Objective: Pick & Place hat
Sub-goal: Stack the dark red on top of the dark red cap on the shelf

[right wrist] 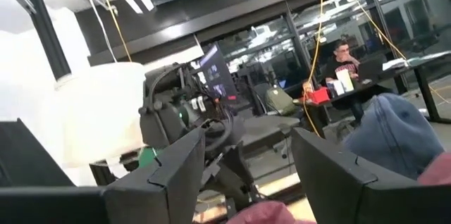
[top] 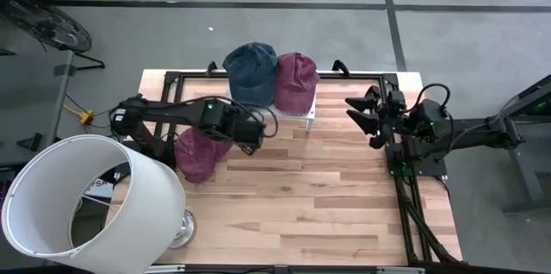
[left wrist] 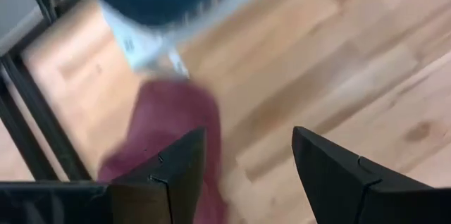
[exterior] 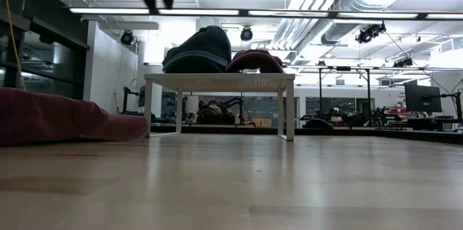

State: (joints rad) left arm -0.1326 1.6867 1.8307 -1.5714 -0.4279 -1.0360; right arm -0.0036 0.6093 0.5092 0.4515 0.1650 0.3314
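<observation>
Hovering open and empty, the left tool [top: 255,135] sits just at the 3 o'clock side of the maroon hat [top: 196,153] lying flat on the table [top: 327,205], at about 9 o'clock from the table's middle; in the left wrist view its fingers [left wrist: 176,175] stand well apart with the hat under one of them and bare wood under the other. That offset is the main risk, I judge: if the tool closes where it is, one finger may pinch only a fold of the soft cloth or slide off it, and the hat would slump or drop on the lift. A second hazard is the small white stand [top: 301,112] at 12 o'clock, which already carries a blue hat [top: 251,71] and a second maroon hat [top: 295,80] touching side by side; bare room on it looks scant, so a careless placing could nudge either off, or leave the new hat hanging over the edge. A large white lampshade [top: 90,196] at 8 o'clock stands near the left arm's elbow and could be brushed on a wide swing. Waiting at 3 o'clock, the right tool [top: 368,110] is spread open, holding nothing.
</observation>
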